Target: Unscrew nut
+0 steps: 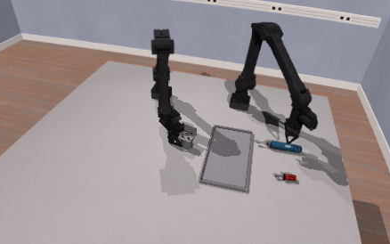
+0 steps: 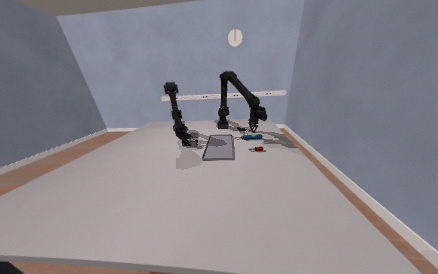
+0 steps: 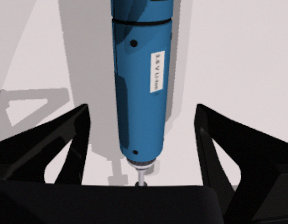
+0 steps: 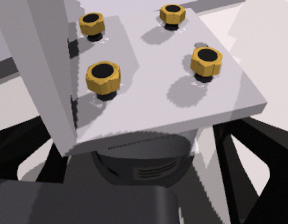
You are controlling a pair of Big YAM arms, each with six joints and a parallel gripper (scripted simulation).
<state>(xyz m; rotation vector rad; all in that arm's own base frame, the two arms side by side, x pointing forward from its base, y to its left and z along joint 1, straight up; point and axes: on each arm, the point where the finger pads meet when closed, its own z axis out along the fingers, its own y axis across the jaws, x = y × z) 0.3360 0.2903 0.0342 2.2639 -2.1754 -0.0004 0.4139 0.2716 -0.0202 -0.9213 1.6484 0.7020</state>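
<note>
The nut driver (image 1: 285, 147) (image 2: 252, 136) (image 3: 141, 100) lies on the table, its thin shaft toward the tray. My left gripper (image 1: 288, 142) (image 2: 254, 131) is open above it; in the left wrist view the fingertips stand on either side of the barrel, touching nothing. The joint module (image 1: 187, 143) (image 4: 145, 170) stands upright with the grey bracket (image 4: 145, 107) on top. Several brass nuts (image 4: 103, 78) (image 4: 206, 62) (image 4: 92, 24) (image 4: 172, 16) sit on dark studs; I cannot tell which is lowest. My right gripper (image 1: 177, 142) is open, its fingers low on either side of the module, tips partly hidden by the bracket.
A grey tray (image 1: 224, 186) (image 2: 218, 159) lies between the module and the nut driver. A small red-handled tool (image 1: 290, 177) (image 2: 259, 148) lies in front of the driver. The bracket's upright wall (image 4: 27, 65) rises at the left in the right wrist view.
</note>
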